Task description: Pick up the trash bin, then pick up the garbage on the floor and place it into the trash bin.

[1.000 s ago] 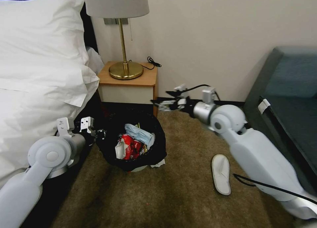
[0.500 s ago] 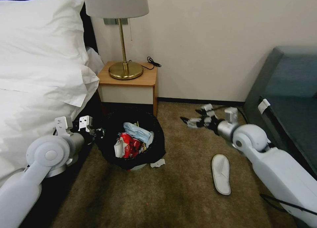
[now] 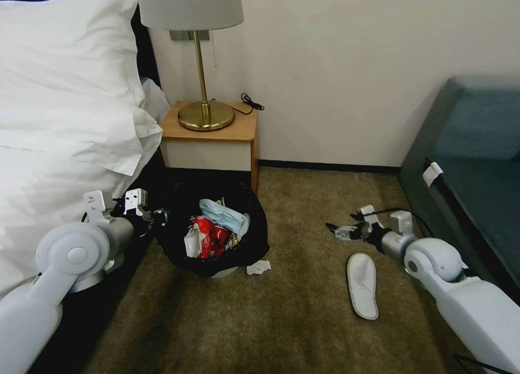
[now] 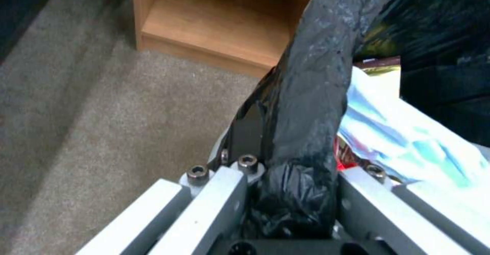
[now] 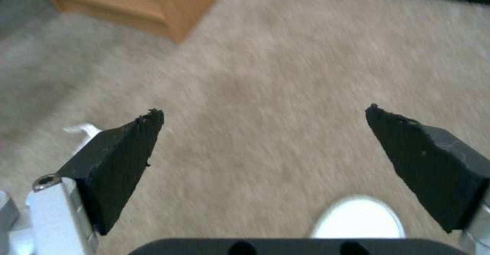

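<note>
The left gripper [image 4: 286, 193] is clamped on the black-lined rim of the trash bin [image 3: 216, 238]. The right gripper [image 5: 265, 147] gapes wide and empty above carpet, a white slipper [image 3: 362, 284] just beneath it.

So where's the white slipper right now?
In the head view, the flat white slipper lies on the brown carpet, right of the black-lined bin, just below the open right pincer.

The small round bin lined with a crinkly black plastic bag [image 3: 216, 238] sits on the carpet before the wooden nightstand [image 3: 208, 138], right of the bed [image 3: 59, 146]. A crumpled white tissue [image 3: 259, 267] lies beside its base; a flat white slipper [image 3: 362, 285] lies farther right, before the sofa [image 3: 471, 174].
</note>
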{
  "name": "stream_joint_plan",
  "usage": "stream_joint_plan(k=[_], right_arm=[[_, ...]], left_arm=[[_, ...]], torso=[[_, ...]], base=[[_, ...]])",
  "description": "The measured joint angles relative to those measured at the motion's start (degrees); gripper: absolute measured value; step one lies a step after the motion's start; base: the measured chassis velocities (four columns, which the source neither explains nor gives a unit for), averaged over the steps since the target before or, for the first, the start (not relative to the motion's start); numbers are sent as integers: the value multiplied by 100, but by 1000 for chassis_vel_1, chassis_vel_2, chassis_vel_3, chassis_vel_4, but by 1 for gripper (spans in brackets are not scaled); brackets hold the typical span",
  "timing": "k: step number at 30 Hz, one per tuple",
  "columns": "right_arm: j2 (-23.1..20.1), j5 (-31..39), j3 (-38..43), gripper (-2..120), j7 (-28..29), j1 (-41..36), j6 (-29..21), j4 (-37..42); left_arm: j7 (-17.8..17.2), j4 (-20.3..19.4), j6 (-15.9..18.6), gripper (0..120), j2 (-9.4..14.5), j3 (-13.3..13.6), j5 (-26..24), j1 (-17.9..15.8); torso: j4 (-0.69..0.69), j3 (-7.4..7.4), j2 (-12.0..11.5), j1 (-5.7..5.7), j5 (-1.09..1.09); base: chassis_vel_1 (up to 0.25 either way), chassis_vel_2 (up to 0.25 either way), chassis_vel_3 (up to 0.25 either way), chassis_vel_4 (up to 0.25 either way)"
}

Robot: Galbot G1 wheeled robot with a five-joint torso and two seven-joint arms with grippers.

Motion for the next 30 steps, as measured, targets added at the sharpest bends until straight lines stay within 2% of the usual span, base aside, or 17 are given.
stream_joint_plan(k=[6, 10, 14, 22, 24, 30], right_arm=[[158, -59, 404, 100, 23, -351, -152, -121], [251, -77, 545, 100, 68, -483, -210, -201], [310, -17, 673, 100, 116, -648, -415, -337], [476, -133, 477, 100, 469, -597, -699, -728], [655, -233, 363, 100, 727, -493, -836, -899], [960, -603, 314, 100, 853, -449, -1035, -1153]], left_arm=[[-52, -34, 0, 2, 141, 33, -182, -2], [-125, -55, 0, 2, 155, 52, -235, -1], [-142, -150, 0, 2, 337, 123, -290, 24], [-104, -249, 0, 2, 576, 145, -414, -5], [-95, -279, 0, 2, 676, 145, -446, 16], [-122, -345, 1, 2, 805, 136, -545, 34]], torso=[[1, 0, 0, 0, 0], [1, 0, 0, 0, 0], [0, 0, 0, 0, -1], [0, 1, 0, 0, -1], [1, 1, 0, 0, 0], [1, 1, 0, 1, -1]], base=[[0, 0, 0, 0], [0, 0, 0, 0], [0, 0, 0, 0], [0, 0, 0, 0], [0, 0, 0, 0], [0, 0, 0, 0]])
